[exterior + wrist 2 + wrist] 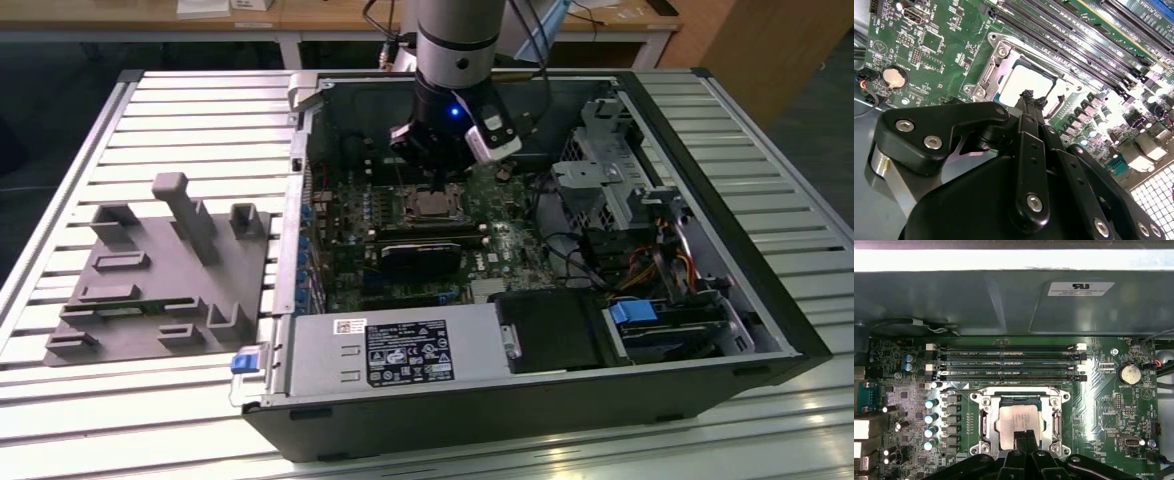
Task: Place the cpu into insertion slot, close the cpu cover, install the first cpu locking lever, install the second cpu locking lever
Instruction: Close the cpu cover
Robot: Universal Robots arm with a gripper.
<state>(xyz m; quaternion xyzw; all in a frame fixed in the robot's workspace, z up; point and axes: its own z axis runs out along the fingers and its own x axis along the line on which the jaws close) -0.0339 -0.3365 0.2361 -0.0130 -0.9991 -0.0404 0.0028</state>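
Observation:
The cpu (1016,419) lies flat in the insertion slot (985,449) on the green motherboard, its dull silver top showing. The cpu cover (985,416), a silvery metal frame, lies down around the chip, which shows through its window. A thin wire lever (1004,389) runs along the socket's side nearest the memory slots. My gripper (1024,436) hangs just above the chip's edge, its two black fingers pressed together, shut on nothing. In the second wrist view the fingertips (1029,96) sit over the cpu (1024,80). In the exterior view the gripper (434,182) stands over the socket (430,206).
The open computer case (787,310) rests on a slatted table. Memory slots (1004,360) lie beyond the socket, capacitors (931,417) to one side, a coin battery (1128,373) to the other. A power supply (387,350), drive cage (607,180) and grey fixture (160,270) sit around.

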